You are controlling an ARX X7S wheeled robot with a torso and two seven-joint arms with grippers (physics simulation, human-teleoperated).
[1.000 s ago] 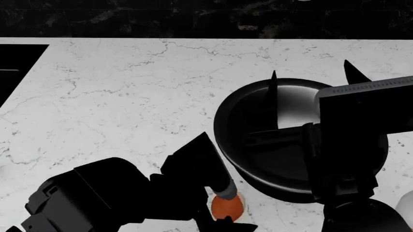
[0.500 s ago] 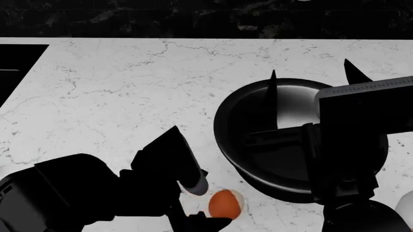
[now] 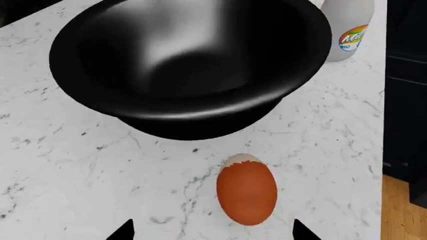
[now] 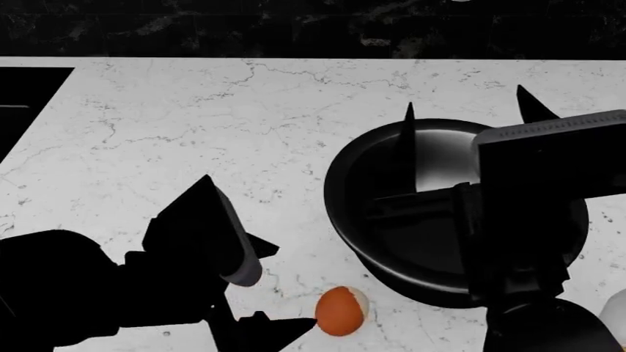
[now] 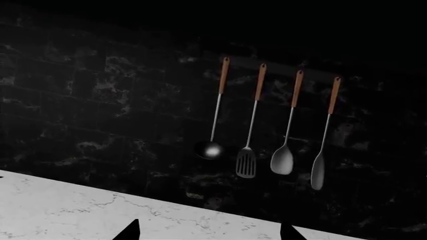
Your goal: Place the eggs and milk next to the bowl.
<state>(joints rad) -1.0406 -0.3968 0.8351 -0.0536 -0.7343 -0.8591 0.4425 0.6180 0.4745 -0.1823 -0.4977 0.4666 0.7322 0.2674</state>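
One orange-brown egg (image 4: 341, 311) (image 3: 247, 192) with a whitish patch lies on the marble counter, just in front of the large black bowl (image 4: 391, 158) (image 3: 190, 60). My left gripper (image 4: 284, 290) (image 3: 212, 235) stands open to the egg's left, and its fingertips do not touch the egg. The milk (image 3: 347, 30), a white container with a coloured label, stands to the right of the bowl, nearer to me; a white sliver of it (image 4: 616, 315) shows at the head view's right edge. My right gripper (image 4: 468, 110) (image 5: 208, 234) hangs open and empty over the bowl, and its arm hides much of the bowl.
A dark cut-out (image 4: 25, 95) lies in the counter at the far left. A dark tiled wall (image 4: 293, 29) runs along the back, where several utensils (image 5: 267, 120) hang on a rail. The counter's edge (image 3: 385, 150) lies near the egg and milk, with wooden floor (image 3: 403, 210) beyond.
My left gripper opened, let go of the egg and drew back to the left. The egg now rests on the counter by the bowl. The right arm barely moved.
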